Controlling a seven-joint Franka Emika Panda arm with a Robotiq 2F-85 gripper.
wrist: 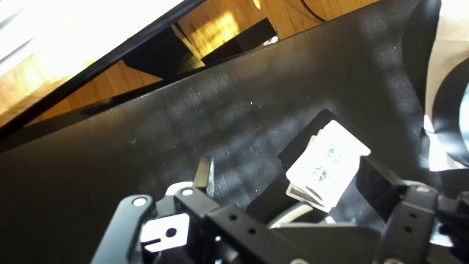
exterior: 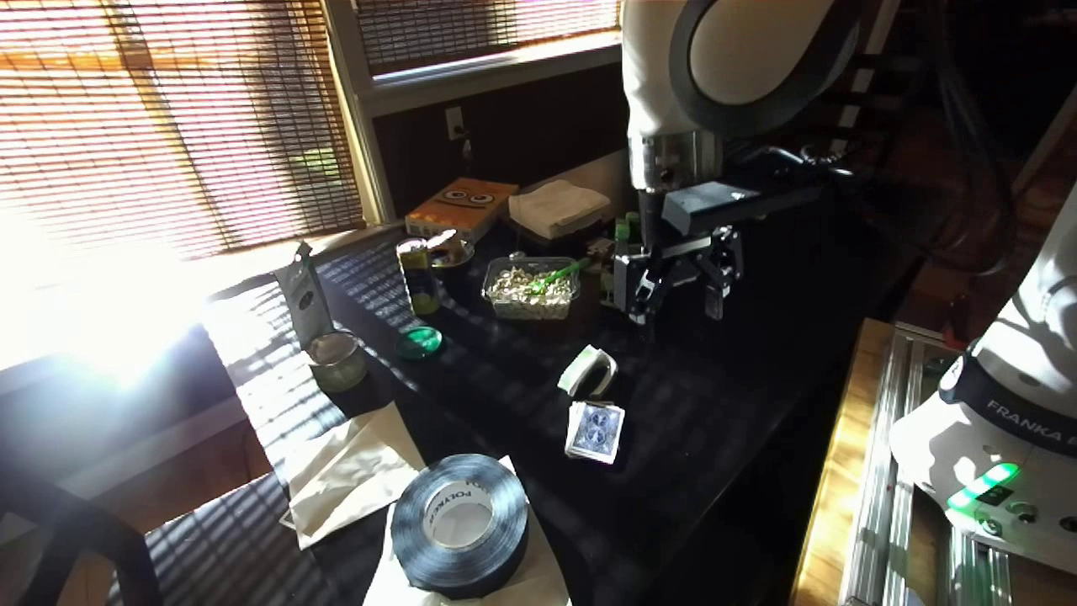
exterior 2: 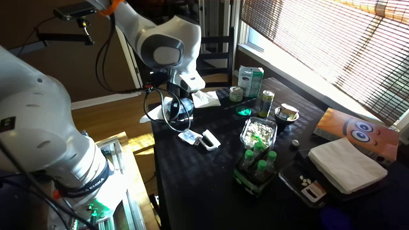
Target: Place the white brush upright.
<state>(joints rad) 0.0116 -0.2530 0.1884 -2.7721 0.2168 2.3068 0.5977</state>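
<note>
The end effector [wrist: 288, 175] hangs over the bench [exterior: 673, 421] with its fingers well parted and nothing held between them. Its own body seems to cover most of the white brush [exterior: 579, 370] in the wrist view, where only a curved pale strip shows at the near side. In an exterior view the brush lies to the left of the end effector and nearer, just beyond the playing cards [exterior: 596, 432], seemingly on its side with the handle loop facing right. It should prove light and not fragile, with a stiff plastic body smooth enough to twist in a loose pinch. The middle of the handle loop looks the best hold, leaving the bristle side free to meet the bench. A greenish tinge on the left face may mark that side, but the bristles are too small to make out. Whether brush and cards touch I cannot tell. Farther right, the wrist view cuts off the tape [wrist: 464, 124].
</note>
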